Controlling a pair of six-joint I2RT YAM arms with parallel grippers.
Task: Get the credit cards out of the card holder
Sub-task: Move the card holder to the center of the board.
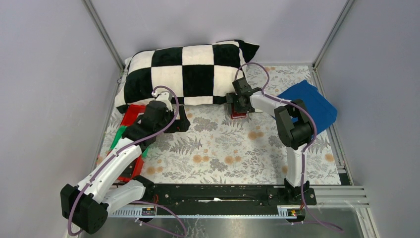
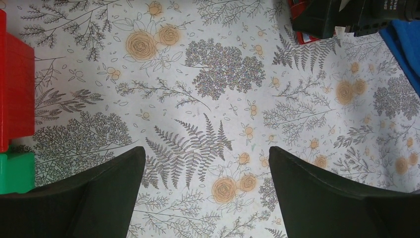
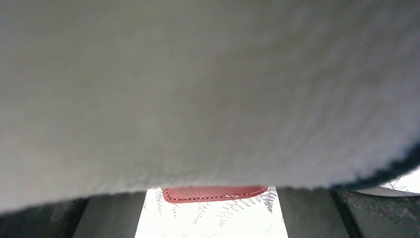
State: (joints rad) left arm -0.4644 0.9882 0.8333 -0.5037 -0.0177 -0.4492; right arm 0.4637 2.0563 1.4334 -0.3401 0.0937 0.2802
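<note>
Jaws on left gripper (image 2: 205,158) and right gripper (image 3: 212,208) stand apart, empty; we judge extraction started: card holder (image 3: 214,193), 12 o'clock on the counter (image 1: 213,153), shows a credit card out beside it.

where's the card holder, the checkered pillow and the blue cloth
card holder (image 3: 213,194), right wrist view, its red stitched edge
checkered pillow (image 1: 198,79), top external view, black square near its middle
blue cloth (image 1: 319,106), top external view, its upper face

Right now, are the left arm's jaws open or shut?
Open. The left jaws stand wide apart: black fingers at either side, with only white flower-printed tablecloth between them.
</note>
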